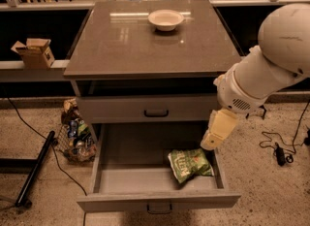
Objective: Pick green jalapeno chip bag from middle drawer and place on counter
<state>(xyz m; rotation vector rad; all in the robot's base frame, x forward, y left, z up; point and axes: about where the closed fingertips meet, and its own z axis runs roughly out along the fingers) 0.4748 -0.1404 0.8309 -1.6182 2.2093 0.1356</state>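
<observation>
The green jalapeno chip bag (190, 164) lies at the front right of the open middle drawer (140, 180). The gripper (212, 140) hangs just above the bag, below the counter (140, 45); how wide it is spread is not discernible.

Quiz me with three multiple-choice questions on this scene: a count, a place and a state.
1. The counter holds: A one white bowl; B no bowl; C three bowls.
2. The gripper is: A over the white bowl; B at the right side of the middle drawer, close above the green jalapeno chip bag; C out of sight.
3. The middle drawer is: A shut; B lifted out; C pulled open.
Answers: A, a single bowl sits near the counter's far edge. B, the gripper hangs by the bag's right end. C, the drawer's tray shows, the bag lying in it.
</observation>
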